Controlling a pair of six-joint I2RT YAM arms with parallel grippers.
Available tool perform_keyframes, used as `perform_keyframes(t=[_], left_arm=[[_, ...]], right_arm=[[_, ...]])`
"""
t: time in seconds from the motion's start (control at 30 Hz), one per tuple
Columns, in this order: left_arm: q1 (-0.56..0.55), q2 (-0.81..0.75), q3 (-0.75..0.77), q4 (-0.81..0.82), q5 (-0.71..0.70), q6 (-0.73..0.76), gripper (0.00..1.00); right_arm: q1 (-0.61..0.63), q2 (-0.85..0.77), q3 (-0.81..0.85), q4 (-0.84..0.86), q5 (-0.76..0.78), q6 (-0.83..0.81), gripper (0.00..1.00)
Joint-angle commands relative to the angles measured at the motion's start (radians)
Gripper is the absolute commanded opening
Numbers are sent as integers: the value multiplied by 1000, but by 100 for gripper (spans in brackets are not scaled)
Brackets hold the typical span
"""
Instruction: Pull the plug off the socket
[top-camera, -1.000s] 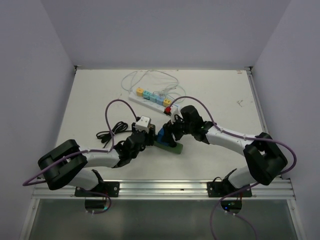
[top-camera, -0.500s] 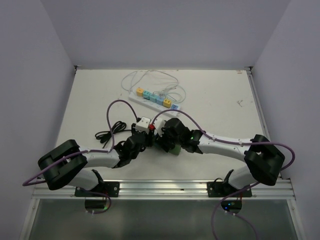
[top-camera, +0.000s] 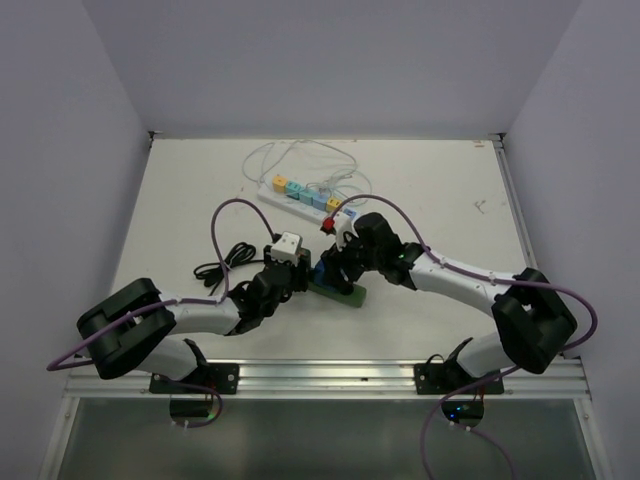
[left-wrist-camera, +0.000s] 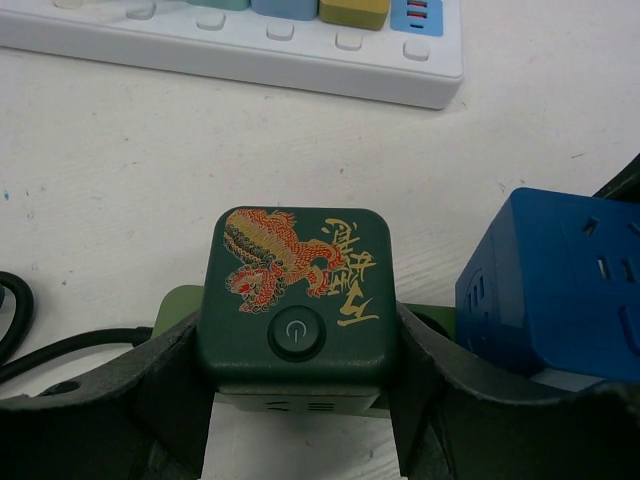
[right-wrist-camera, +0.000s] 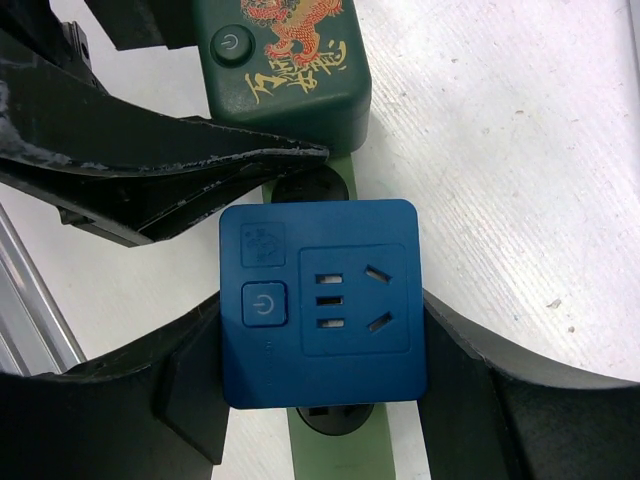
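At centre of the top view, my left arm and right arm stretch low and inward, wrists meeting over the green socket strip on the desk. My left pincer clamps the dark green cube. My right pincer grips the blue plug cube over the strip, just beside it; whether it is seated I cannot tell. The white power strip lies higher in frame, apart.

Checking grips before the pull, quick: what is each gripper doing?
Left gripper: closed on the dark green cube.
Right gripper: closed on the blue cube.
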Motion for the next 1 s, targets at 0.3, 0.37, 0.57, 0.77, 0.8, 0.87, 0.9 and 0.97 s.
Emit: perform_keyframes(t=[0.3, 0.37, 0.57, 0.77, 0.8, 0.87, 0.9, 0.97], left_arm=[[-6, 38, -2, -96, -13, -19, 0], [-6, 41, 3, -101, -13, -19, 0], [-6, 39, 0, -102, -15, -20, 0], [-6, 42, 1, -99, -15, -20, 0], [-6, 44, 1, -98, -13, -20, 0], [-5, 44, 3, -98, -12, -19, 0], [-6, 46, 4, -96, -9, -17, 0], [-5, 50, 8, -98, -7, -16, 0]], right_arm=[[208, -36, 82, 118, 320, -131, 33], [213, -43, 75, 123, 341, -132, 33], [193, -74, 41, 126, 388, -131, 34], [91, -135, -17, 201, 207, -36, 36], [66, -132, -16, 201, 193, 1, 36], [51, -115, -2, 198, 170, 3, 37], [41, -105, 6, 193, 148, 3, 37], [35, -65, 36, 170, 128, 3, 37]])
